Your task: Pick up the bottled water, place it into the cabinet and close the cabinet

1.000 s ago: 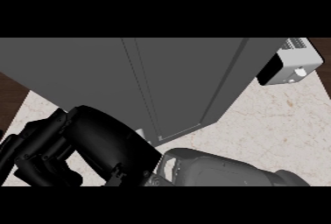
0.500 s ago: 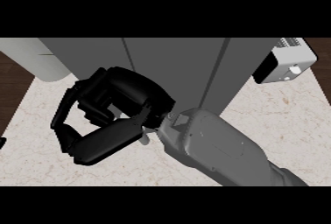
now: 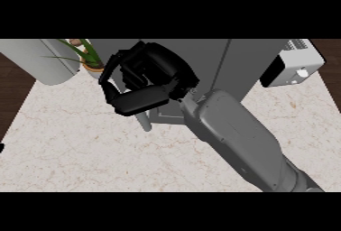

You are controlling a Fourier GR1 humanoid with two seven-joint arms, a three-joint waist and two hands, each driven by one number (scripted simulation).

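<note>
Right hand (image 3: pixel 149 76) against cabinet (image 3: pixel 246 63)

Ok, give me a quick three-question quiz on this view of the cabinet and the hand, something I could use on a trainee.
1. True or false: the bottled water stands in plain sight on the counter.
2. What stands at the view's upper left, beside the cabinet? A) a potted plant B) a kettle C) a bowl
3. Fill in: the right hand, in front of the cabinet, has its fingers ____ (curled or straight).

Key: 1 false, no bottle shows anywhere; 2 A; 3 curled.
</note>
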